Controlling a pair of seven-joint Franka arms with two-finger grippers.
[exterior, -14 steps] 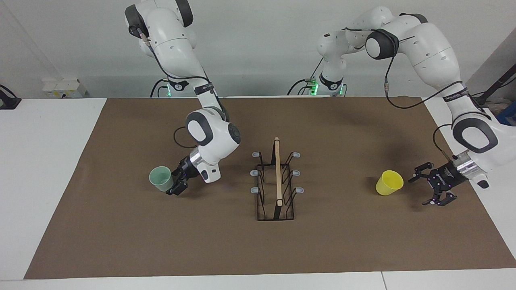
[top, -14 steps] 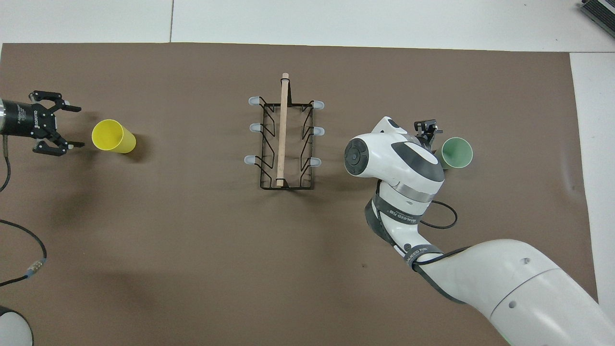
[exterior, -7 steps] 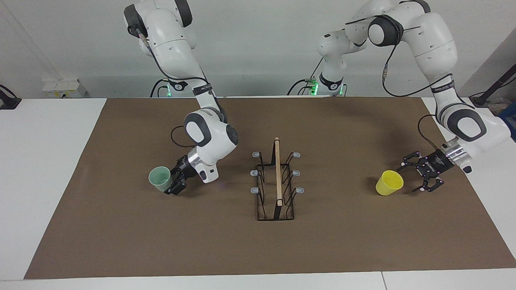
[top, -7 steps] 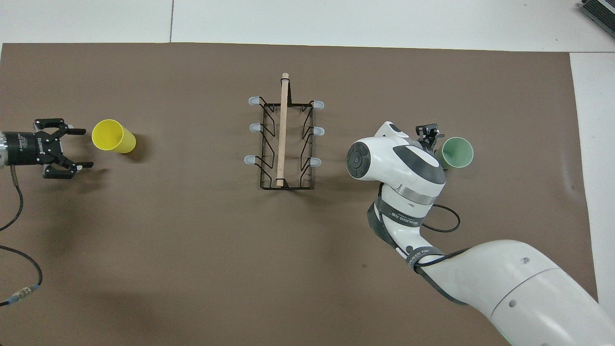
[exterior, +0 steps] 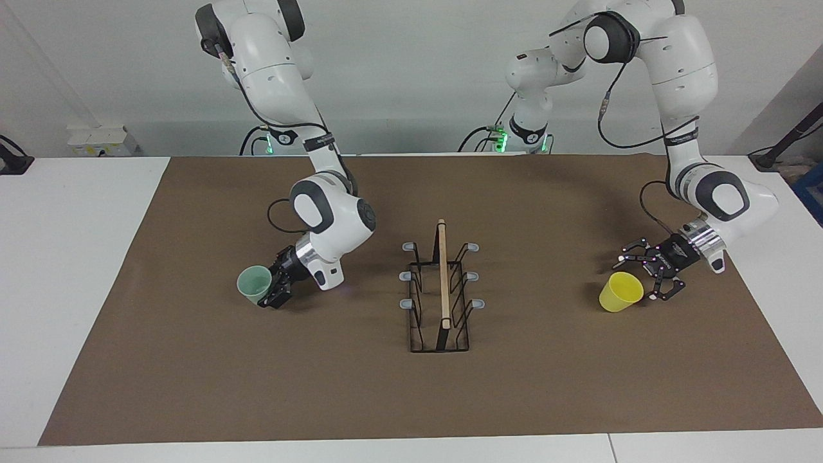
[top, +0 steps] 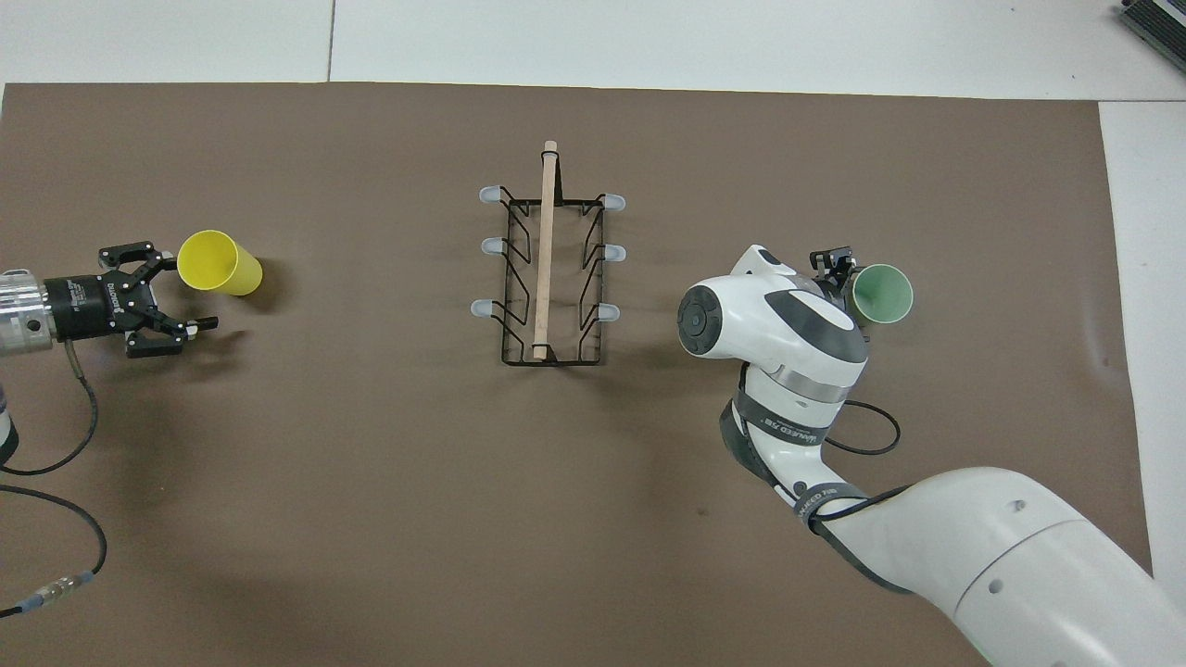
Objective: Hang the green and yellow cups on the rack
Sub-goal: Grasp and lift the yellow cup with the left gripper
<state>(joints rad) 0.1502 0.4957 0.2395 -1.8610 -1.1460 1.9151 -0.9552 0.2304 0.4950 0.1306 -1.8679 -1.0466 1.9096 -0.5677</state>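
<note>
The pale green cup stands upright on the brown mat toward the right arm's end. My right gripper is low, right against the side of it that faces the rack. The yellow cup stands upright toward the left arm's end. My left gripper is open wide and level with the cup, just beside it on the side away from the rack, with one fingertip close to the rim. The black wire rack stands mid-table with all its prongs bare.
The brown mat covers most of the white table. The left arm's cable trails over the mat near its end. The right arm's forearm hangs over the mat between the rack and the green cup.
My left gripper has moved in from the table's end to the yellow cup. My right gripper has edged closer to the green cup. Neither cup has moved.
</note>
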